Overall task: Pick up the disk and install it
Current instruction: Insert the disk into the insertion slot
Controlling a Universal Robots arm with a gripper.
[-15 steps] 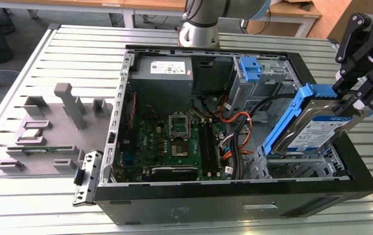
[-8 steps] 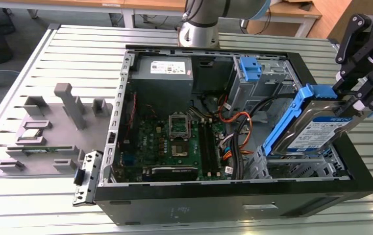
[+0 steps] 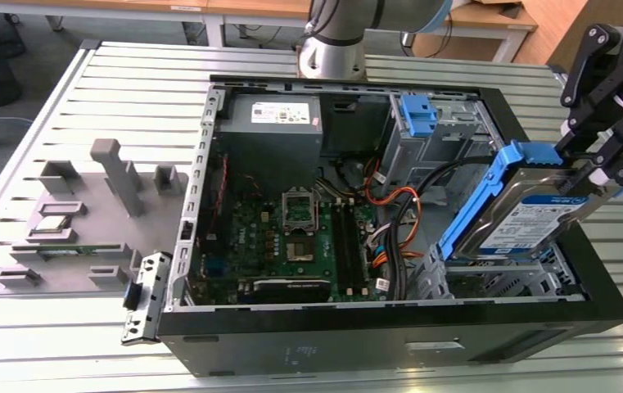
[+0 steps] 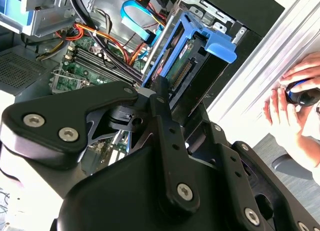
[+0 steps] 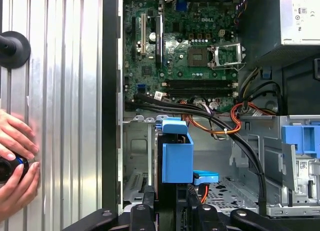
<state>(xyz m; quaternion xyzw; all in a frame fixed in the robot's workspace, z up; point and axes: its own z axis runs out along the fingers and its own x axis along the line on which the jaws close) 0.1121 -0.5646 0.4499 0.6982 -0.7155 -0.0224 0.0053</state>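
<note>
One open computer case [image 3: 399, 348], one disk [image 3: 527, 219] in one gripper [image 3: 586, 168], one bare blue bracket [image 3: 418, 115], one grey fixture block [image 3: 71, 246], two hands [image 5: 16, 137].

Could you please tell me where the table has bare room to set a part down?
Bare slats lie behind the grey fixture, and a strip in front of it. The case is crowded with cables; the gripper holds the disk over it.

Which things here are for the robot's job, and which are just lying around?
For the job: silver metal disk with blue side rails, black gripper holding it, open black computer case.
Lying about: grey stepped plastic block, bare blue plastic bracket.
</note>
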